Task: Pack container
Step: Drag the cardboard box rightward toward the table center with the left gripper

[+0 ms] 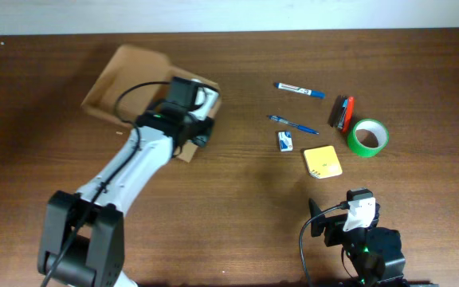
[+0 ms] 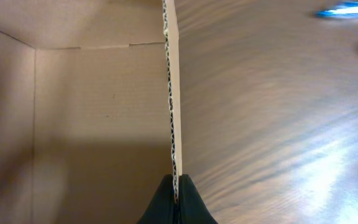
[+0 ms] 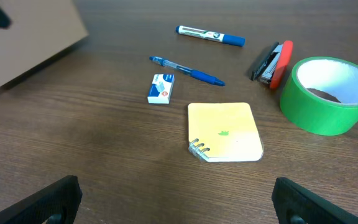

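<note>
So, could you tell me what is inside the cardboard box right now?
The left wrist view shows only bare cardboard inside the container, whose wall the left gripper pinches. Overhead, the left arm covers part of the interior.

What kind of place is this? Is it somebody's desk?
Probably an office or workshop desk, though I can't be sure. The wooden table holds desk things: a yellow notepad, a blue marker and a green tape roll, plus a cardboard box.

Overhead's evenly lit and a bit soft, no harsh shadows on the tabletop [image 1: 237,183]. Left wrist view gets pale glare streaks across the wood and a dark shadow band inside the container [image 2: 104,180]. The blue pen [image 2: 347,10] up in its corner is totally out of focus.
</note>
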